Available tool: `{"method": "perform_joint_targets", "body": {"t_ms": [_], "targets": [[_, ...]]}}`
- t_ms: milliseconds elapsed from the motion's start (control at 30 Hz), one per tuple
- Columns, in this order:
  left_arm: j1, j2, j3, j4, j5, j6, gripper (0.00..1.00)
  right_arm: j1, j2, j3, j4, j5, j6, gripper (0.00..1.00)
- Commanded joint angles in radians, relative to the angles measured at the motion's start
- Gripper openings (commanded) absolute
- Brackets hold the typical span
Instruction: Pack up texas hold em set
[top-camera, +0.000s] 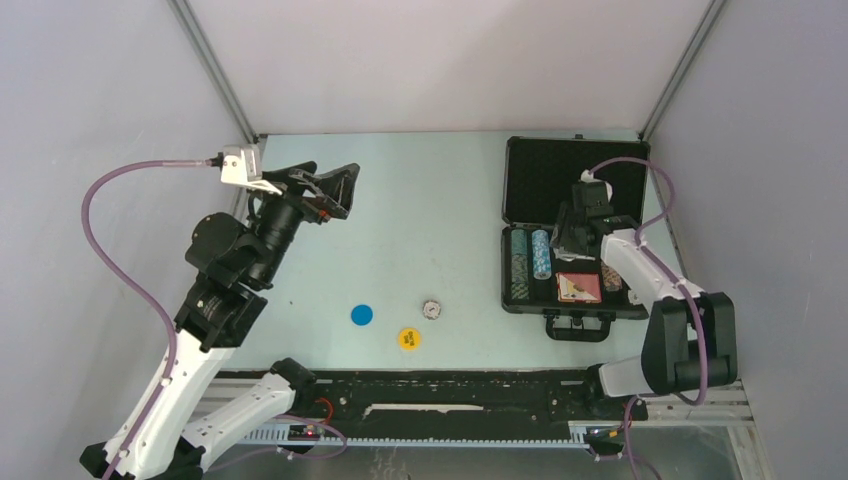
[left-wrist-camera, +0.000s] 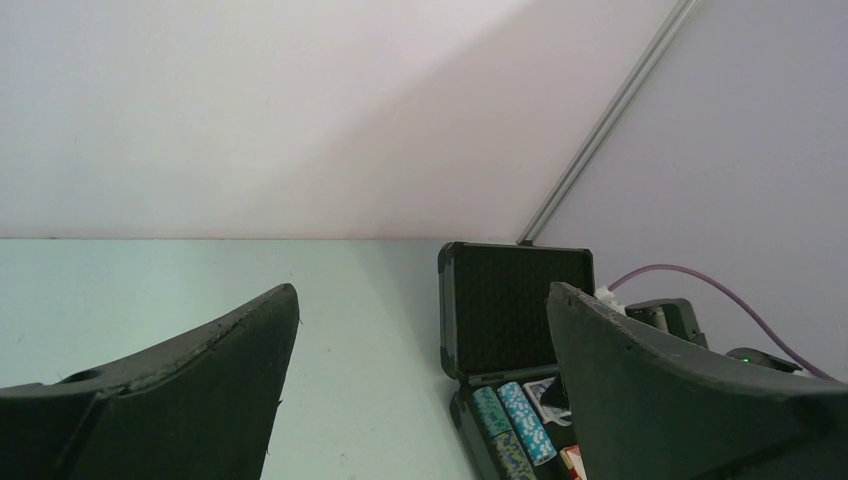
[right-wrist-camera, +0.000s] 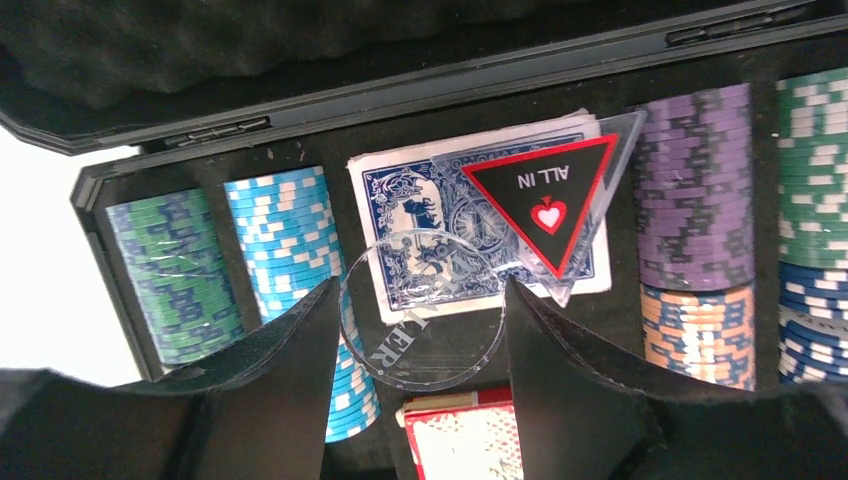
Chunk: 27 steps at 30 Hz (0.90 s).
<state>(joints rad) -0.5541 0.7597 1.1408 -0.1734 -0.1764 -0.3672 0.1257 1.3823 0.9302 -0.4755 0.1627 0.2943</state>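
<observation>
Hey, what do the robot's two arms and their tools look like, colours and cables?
The left arm and right arm mix white links with black joints. A purple cable loops along each. The left tool and right tool have broad black tapering fingers.

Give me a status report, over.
Left gripper open, empty, raised. Right gripper shut on clear button over open case. Three discs out on table. Nothing in the way.

Plain pale walls (top-camera: 420, 60) enclose a light-green tabletop (top-camera: 430, 210).
</observation>
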Motion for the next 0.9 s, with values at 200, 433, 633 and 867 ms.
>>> {"method": "perform_joint_targets", "body": {"t_ms": [200, 433, 633, 867], "targets": [[-0.006, 0.009, -0.018, 0.029, 0.022, -0.016, 1.00, 0.016, 0.073, 0.022, 0.087, 0.046, -0.043, 0.64], [-0.006, 0.010, -0.019, 0.030, 0.026, -0.021, 1.00, 0.025, 0.111, 0.046, 0.099, 0.063, -0.052, 0.66], [-0.006, 0.007, -0.019, 0.029, 0.025, -0.020, 1.00, 0.034, 0.139, 0.085, 0.079, 0.083, -0.052, 0.74], [-0.007, 0.002, -0.018, 0.029, 0.025, -0.019, 1.00, 0.086, 0.086, 0.110, 0.016, 0.120, -0.051, 0.84]]}}
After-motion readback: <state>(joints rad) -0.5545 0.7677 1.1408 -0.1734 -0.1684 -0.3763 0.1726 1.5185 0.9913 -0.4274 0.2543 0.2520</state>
